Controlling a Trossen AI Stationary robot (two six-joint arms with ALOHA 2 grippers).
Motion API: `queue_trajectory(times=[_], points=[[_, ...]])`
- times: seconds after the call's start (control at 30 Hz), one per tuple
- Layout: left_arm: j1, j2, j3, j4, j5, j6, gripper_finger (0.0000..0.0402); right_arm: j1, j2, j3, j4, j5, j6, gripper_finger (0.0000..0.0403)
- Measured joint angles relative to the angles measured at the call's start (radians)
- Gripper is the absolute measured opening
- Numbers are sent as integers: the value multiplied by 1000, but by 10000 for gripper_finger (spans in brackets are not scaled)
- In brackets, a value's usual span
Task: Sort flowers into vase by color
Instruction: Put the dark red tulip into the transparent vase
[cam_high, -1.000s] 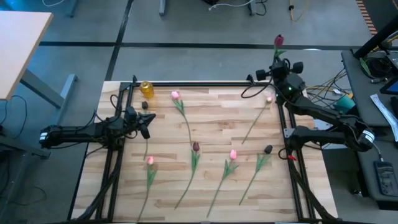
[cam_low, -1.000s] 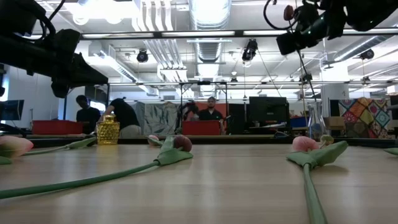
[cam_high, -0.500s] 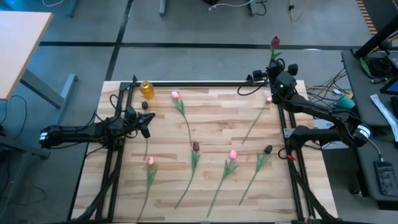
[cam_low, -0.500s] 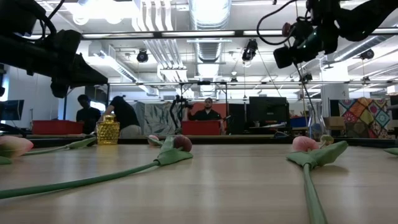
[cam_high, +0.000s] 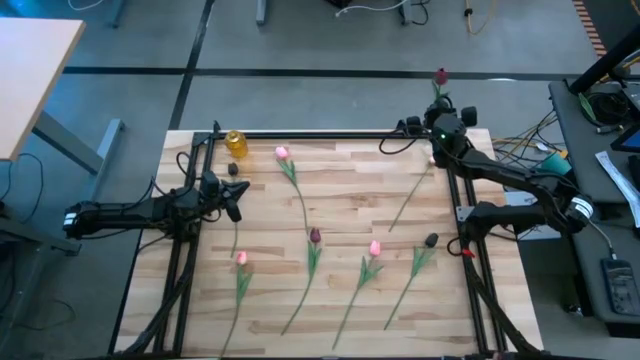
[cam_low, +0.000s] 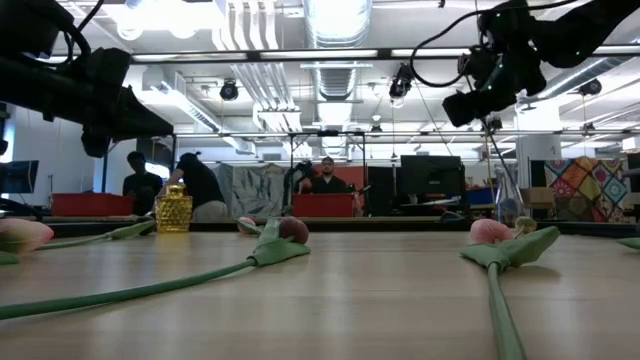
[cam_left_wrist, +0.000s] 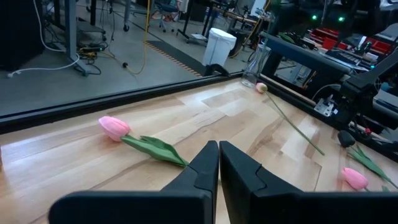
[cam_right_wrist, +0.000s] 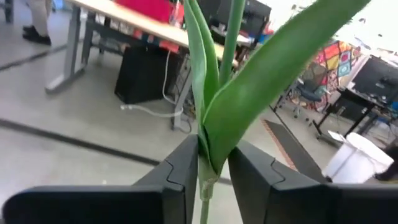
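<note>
My right gripper hovers over the table's far right corner, opening around a dark maroon tulip whose head stands beyond the far edge. A clear glass vase stands at that corner and an amber vase at the far left. My left gripper is shut and holds nothing, above the table's left side. Several tulips lie flat on the wood: pink heads, maroon ones. My right gripper has the maroon tulip's green stem between its two parting fingers, right where the leaves branch off. The fingers lie across the stem. The flower is lifted clear of the table and stands roughly upright, with stem and leaves rising past the fingers.
Black rails run along the table's left and right sides and a bar along its far edge. Cables and equipment crowd the right side. People stand in the room beyond the far edge.
My right gripper has carried the maroon tulip a little toward the table's left along the far edge and has come down somewhat, now opening around the stem. The left arm has kept still.
</note>
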Motion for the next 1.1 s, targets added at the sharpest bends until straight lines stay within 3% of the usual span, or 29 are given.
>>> queue_trajectory(times=[0.43,0.73,1.1], points=[[0,0,0,0,0,0,0,0,-4,173,-495,-43,251,137],[0,0,0,10,-23,-57,0,0,-4,340,-909,-192,438,148],[0,2,0,90,-5,-116,0,2,-4,574,-1236,-280,464,149]])
